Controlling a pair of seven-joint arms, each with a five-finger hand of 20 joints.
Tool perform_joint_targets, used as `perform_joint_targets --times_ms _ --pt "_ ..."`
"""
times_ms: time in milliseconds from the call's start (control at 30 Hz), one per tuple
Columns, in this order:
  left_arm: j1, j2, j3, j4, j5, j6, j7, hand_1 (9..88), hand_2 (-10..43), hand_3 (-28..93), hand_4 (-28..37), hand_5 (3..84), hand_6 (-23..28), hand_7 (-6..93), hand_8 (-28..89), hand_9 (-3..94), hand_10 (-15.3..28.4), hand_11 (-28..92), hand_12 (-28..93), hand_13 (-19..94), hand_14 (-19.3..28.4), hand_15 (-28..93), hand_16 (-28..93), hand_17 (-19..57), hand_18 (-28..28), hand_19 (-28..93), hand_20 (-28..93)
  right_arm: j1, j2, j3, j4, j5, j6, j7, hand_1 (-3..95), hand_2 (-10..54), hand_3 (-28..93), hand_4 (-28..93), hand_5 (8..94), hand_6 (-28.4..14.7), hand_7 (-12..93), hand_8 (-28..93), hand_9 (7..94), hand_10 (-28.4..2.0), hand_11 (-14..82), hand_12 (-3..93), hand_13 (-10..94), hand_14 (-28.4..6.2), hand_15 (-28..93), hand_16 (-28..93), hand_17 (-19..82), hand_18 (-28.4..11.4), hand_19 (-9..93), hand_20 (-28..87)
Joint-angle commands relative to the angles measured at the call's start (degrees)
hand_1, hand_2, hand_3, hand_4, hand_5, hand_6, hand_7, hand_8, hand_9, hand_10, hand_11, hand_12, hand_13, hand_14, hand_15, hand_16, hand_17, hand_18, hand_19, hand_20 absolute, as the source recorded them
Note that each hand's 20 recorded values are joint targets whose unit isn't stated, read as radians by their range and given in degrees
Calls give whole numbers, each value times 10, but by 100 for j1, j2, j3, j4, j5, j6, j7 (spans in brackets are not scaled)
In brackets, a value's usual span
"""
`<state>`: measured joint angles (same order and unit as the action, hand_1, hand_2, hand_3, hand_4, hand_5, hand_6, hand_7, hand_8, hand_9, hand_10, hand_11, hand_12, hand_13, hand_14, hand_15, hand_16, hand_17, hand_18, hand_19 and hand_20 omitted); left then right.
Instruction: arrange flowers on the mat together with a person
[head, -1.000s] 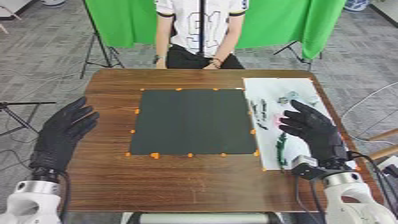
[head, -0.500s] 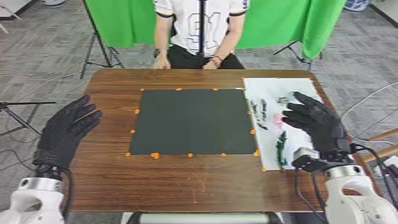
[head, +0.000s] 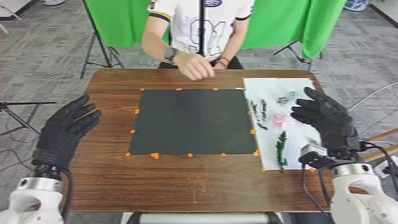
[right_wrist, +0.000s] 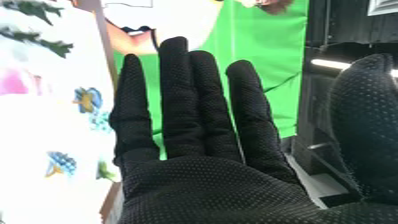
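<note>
The dark mat (head: 193, 121) lies bare at the table's middle. On the white sheet (head: 271, 162) to its right are a pink flower (head: 282, 120), a long green stem (head: 281, 147), darker sprigs (head: 258, 111) and small pale blue flowers (head: 287, 98). My right hand (head: 324, 117) is held above that sheet's right side, open and empty. My left hand (head: 65, 132) stays open over the table's left edge. In the right wrist view my right hand (right_wrist: 213, 185) has straight fingers, with the pink flower (right_wrist: 16, 81), green sprigs (right_wrist: 35, 41) and blue flowers (right_wrist: 62, 163) beyond it.
A person's hand (head: 193, 65) hangs over the table's far edge, beyond the mat. Orange markers (head: 155, 155) line the mat's border. The brown table (head: 178, 185) extends in front of the mat.
The person's hand has risen from the lap and come over the far table edge. My right hand has shifted right, uncovering more of the pink flower. The left hand has stayed still.
</note>
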<state>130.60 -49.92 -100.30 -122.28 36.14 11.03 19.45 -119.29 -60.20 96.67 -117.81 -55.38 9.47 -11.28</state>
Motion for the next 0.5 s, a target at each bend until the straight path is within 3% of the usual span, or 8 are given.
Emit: perform_joint_targets --times_ms 33,100,167,233,333,400,500 --pt "75 -14 -38 19 5 10 -47 247 -30 719 -213 373 32 191 -90 332 128 234 169 300 156 249 31 -35 257 471 36 -302 -58 163 -85 52 -33 -113 174 -6 853 -246 420 -37 185 -114 465 -144 188 237 421 -121 355 214 154 -213 509 271" --pt "64 -61 50 26 -24 -2 -9 247 -29 719 -214 373 32 191 -90 332 128 236 169 301 156 253 32 -35 256 472 38 -309 -47 188 -57 111 -81 -65 174 -7 853 -246 420 -37 185 -113 466 -144 187 236 422 -121 355 213 154 -213 509 272" --pt "226 -128 -45 -25 13 -44 -113 247 -29 720 -214 374 32 190 -90 332 129 236 169 301 156 254 31 -34 256 473 39 -384 -158 247 -71 116 -207 -95 174 -6 853 -246 420 -37 185 -113 466 -144 187 236 422 -121 355 212 154 -214 509 272" --pt "365 -108 -85 -64 -29 78 -28 246 -28 719 -214 374 33 190 -90 333 129 236 168 300 156 255 30 -34 256 473 40 -394 -225 275 -73 4 -281 -63 175 -6 853 -246 420 -37 184 -113 466 -144 187 236 422 -121 356 212 154 -214 509 271" --pt "78 -81 82 34 -50 58 -6 245 -29 721 -215 374 33 190 -89 334 130 237 168 301 157 256 29 -34 255 472 41 -527 -212 373 -111 146 -199 -68 176 -4 852 -246 420 -37 184 -113 467 -144 187 236 423 -121 356 211 154 -214 509 272" --pt "69 -56 37 30 22 -25 -81 244 -28 722 -215 375 32 191 -89 334 130 237 168 302 157 260 29 -34 255 473 41 -555 -270 420 -112 149 -267 -81 175 -3 853 -245 423 -38 185 -112 468 -144 187 237 425 -121 356 211 154 -214 508 272" --pt "223 -89 -13 -11 -64 70 -53 242 -26 721 -217 376 32 190 -89 336 131 238 168 303 157 262 29 -34 255 474 42 -532 -336 432 -76 132 -428 -88 176 -3 853 -246 424 -38 185 -113 469 -146 187 236 426 -123 360 211 154 -214 509 272"
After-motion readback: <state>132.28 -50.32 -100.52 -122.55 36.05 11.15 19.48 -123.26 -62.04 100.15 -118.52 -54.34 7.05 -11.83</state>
